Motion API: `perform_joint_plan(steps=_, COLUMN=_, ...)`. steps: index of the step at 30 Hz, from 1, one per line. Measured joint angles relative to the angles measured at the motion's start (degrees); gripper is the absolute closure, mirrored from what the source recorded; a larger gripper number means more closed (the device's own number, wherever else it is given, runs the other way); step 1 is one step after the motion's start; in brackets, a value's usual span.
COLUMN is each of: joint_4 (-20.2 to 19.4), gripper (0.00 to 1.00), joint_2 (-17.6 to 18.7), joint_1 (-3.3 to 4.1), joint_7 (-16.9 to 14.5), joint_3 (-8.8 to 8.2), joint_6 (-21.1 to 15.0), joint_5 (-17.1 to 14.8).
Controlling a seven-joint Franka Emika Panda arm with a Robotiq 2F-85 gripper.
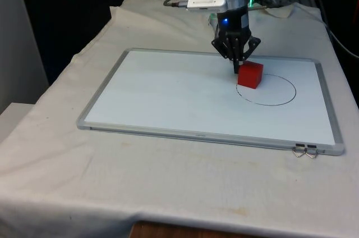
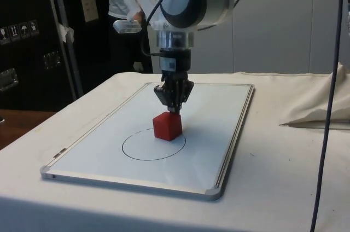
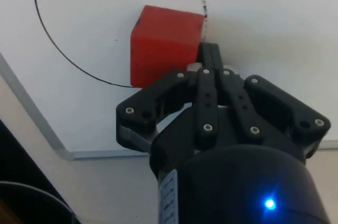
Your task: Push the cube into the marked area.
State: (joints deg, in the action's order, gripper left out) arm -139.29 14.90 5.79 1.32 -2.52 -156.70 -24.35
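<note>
So there's a whiteboard (image 1: 168, 95) lying flat on the white cloth (image 1: 112, 182), with a thin black circle (image 1: 280, 102) drawn on it, over toward the front view's right half of the board. The red cube (image 1: 250, 74) sits right on the edge of that circle, on the side nearer the front view's left; from the side view the cube (image 2: 167, 126) looks like it's straddling the line (image 2: 136, 155), mostly inside it but with its far corner over the line. The wrist view shows the same thing, cube (image 3: 166, 42) parked on the line (image 3: 58, 49) with one corner by a dashed-looking bit of the mark. The gripper (image 1: 237, 68) is pointing straight down with both fingers pressed together, nothing held between them, tips touching or just about touching the side of the cube on the front view's left. In the side view the gripper (image 2: 174, 109) is right behind the cube's top edge. Two little binder clips (image 1: 305, 150) hang off the board's near corner on the front view's right
</note>
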Motion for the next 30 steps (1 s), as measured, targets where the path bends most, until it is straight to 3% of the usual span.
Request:
perform_joint_plan(steps=23, joint_4=4.0, gripper=1.0, joint_2=2.5, joint_1=0.52, joint_7=7.2, joint_3=4.58, joint_6=0.0, joint_5=0.0)
perform_joint_plan(steps=30, joint_4=4.3, gripper=1.0, joint_2=2.6, joint_1=0.29, joint_7=6.1, joint_3=3.32, joint_6=0.2, joint_5=0.1)
